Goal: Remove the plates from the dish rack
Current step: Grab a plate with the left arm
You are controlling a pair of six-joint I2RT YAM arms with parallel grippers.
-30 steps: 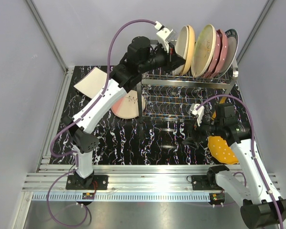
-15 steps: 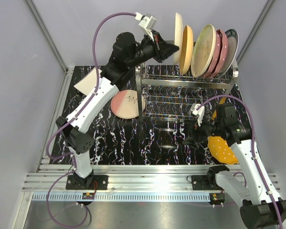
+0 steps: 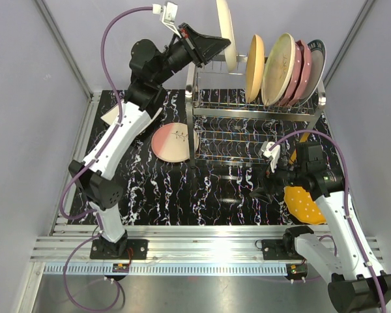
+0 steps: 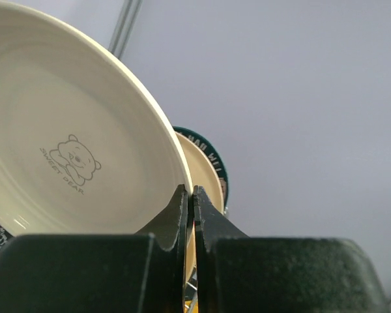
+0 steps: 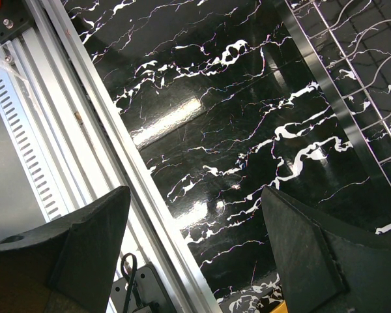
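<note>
Your left gripper (image 4: 188, 195) pinches a cream plate (image 4: 65, 130) by its rim above the rack (image 3: 254, 107). Your right gripper (image 5: 192, 202) hangs spread over the table (image 5: 202, 130).

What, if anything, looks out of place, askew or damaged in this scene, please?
Nothing looks spilled or broken. The cream plate hangs edge-on above the dish rack, pinched by its rim in the left gripper's shut jaws, as unloading would need. The yellow dotted plate lies partly under the right arm.
</note>
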